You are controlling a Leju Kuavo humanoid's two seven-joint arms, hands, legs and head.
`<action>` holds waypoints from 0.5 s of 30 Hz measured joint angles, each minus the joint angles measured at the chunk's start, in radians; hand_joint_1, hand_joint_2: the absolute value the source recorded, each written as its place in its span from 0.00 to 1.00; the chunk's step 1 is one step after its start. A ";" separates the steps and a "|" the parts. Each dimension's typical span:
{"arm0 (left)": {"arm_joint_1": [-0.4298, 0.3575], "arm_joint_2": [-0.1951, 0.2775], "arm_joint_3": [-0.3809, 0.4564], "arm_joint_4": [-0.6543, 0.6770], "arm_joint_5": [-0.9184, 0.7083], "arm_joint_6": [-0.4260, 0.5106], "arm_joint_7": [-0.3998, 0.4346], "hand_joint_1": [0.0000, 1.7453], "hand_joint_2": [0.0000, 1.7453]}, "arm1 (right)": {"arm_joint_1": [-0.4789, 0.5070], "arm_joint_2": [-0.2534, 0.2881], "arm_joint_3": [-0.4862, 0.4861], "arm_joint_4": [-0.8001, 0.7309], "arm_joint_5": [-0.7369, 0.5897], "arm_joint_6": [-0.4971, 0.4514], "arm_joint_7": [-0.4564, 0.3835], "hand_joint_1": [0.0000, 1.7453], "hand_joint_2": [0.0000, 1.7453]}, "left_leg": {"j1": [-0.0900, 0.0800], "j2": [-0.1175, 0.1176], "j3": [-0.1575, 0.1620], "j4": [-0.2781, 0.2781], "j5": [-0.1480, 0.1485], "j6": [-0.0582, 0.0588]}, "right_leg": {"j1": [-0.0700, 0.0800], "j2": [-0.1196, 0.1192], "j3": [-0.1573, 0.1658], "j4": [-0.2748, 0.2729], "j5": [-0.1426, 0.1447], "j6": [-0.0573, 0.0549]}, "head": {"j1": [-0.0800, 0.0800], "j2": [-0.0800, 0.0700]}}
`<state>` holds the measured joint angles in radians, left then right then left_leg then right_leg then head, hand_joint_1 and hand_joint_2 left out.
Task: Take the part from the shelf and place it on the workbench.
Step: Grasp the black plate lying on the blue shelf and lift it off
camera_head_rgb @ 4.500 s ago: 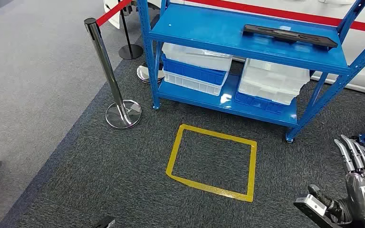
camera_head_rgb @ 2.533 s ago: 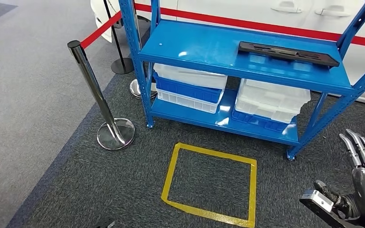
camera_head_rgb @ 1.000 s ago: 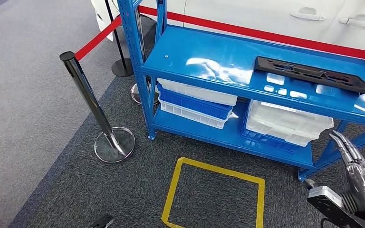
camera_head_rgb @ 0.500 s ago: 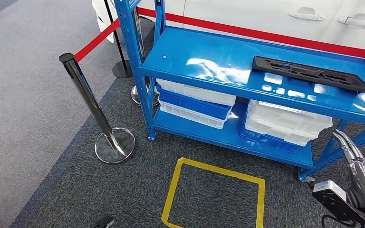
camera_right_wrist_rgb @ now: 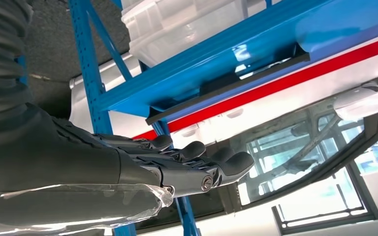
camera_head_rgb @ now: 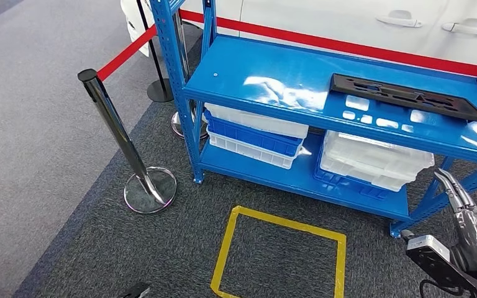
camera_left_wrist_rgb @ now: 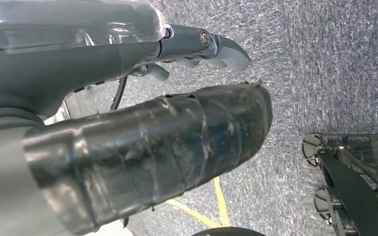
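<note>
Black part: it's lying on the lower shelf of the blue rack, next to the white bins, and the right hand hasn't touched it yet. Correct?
Not quite. The black part lies on the upper shelf of the blue rack, above the white bins, which sit on the lower shelf. The head view shows this. The rest holds: the right hand hangs low beside the rack, its fingers apart and holding nothing.

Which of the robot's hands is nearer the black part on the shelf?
Right. The right hand is below the black part; the left hand hangs over carpet.
</note>
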<state>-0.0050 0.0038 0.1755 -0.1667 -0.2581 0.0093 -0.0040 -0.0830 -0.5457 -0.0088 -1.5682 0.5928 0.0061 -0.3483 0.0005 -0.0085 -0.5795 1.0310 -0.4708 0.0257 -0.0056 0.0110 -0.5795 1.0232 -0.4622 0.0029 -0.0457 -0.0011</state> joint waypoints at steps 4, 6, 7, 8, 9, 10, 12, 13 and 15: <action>-0.001 -0.001 0.002 0.000 0.000 -0.001 0.000 0.00 0.00 | -0.004 0.001 0.000 -0.001 0.000 0.000 0.000 0.00 0.25 | 0.007 0.002 0.008 -0.018 0.010 0.013 | 0.001 0.000 0.001 -0.001 -0.003 0.009 | 0.000 0.000; -0.002 -0.002 0.003 0.000 0.000 -0.002 0.000 0.00 0.00 | -0.008 0.001 0.000 -0.002 0.000 0.000 0.001 0.00 0.00 | 0.015 0.006 0.017 -0.038 0.020 0.023 | 0.000 -0.001 -0.024 0.057 -0.042 0.015 | 0.002 0.000; -0.002 -0.003 0.003 0.000 0.000 -0.002 0.000 0.00 0.00 | -0.009 0.001 0.000 -0.002 0.000 -0.001 0.001 0.00 0.00 | 0.015 0.007 0.019 -0.042 0.021 0.025 | -0.003 -0.003 -0.051 0.115 -0.072 0.018 | 0.003 0.000; -0.002 -0.003 0.003 0.000 0.000 -0.002 0.000 0.00 0.00 | -0.010 0.002 0.000 -0.001 0.000 -0.001 0.002 0.00 0.00 | 0.015 0.008 0.020 -0.042 0.022 0.025 | -0.007 -0.003 -0.084 0.182 -0.101 0.022 | 0.003 0.000; -0.001 -0.003 0.003 0.000 0.000 -0.002 0.001 0.00 0.00 | -0.009 0.002 0.000 0.000 0.001 -0.001 0.003 0.00 0.00 | 0.016 0.008 0.020 -0.042 0.021 0.024 | -0.012 -0.004 -0.112 0.236 -0.119 0.026 | 0.003 0.000; -0.001 -0.003 0.004 0.000 0.000 -0.002 0.002 0.00 0.00 | -0.009 0.004 0.001 0.001 0.001 0.000 0.003 0.00 0.00 | 0.016 0.008 0.020 -0.040 0.020 0.022 | -0.016 -0.005 -0.125 0.259 -0.117 0.030 | 0.003 0.000; -0.002 -0.004 0.004 0.000 -0.002 -0.003 0.004 0.00 0.00 | -0.013 0.005 0.002 0.003 0.002 0.000 0.004 0.00 0.00 | 0.021 0.007 0.021 -0.033 0.013 0.014 | -0.025 -0.007 -0.096 0.194 -0.061 0.038 | 0.003 0.000; -0.002 -0.005 0.004 0.000 -0.003 -0.004 0.005 0.00 0.00 | -0.016 0.005 0.002 0.003 0.004 -0.001 0.005 0.00 0.00 | 0.023 0.007 0.021 -0.027 0.008 0.007 | -0.029 -0.008 -0.062 0.125 -0.029 0.041 | 0.003 0.000; -0.003 -0.005 0.004 0.000 -0.004 -0.004 0.006 0.00 0.00 | -0.021 0.006 0.003 0.004 0.009 -0.001 0.009 0.00 0.00 | 0.024 0.004 0.020 -0.016 -0.001 -0.009 | -0.026 -0.007 -0.013 0.022 0.003 0.038 | 0.004 0.000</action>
<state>-0.0080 -0.0008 0.1799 -0.1668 -0.2621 0.0053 0.0020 -0.1045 -0.5399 -0.0058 -1.5646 0.6019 0.0047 -0.3390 0.0244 -0.0042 -0.5596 1.0145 -0.4719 0.0165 -0.0318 0.0038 -0.5922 1.0456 -0.4597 0.0414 -0.0412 -0.0011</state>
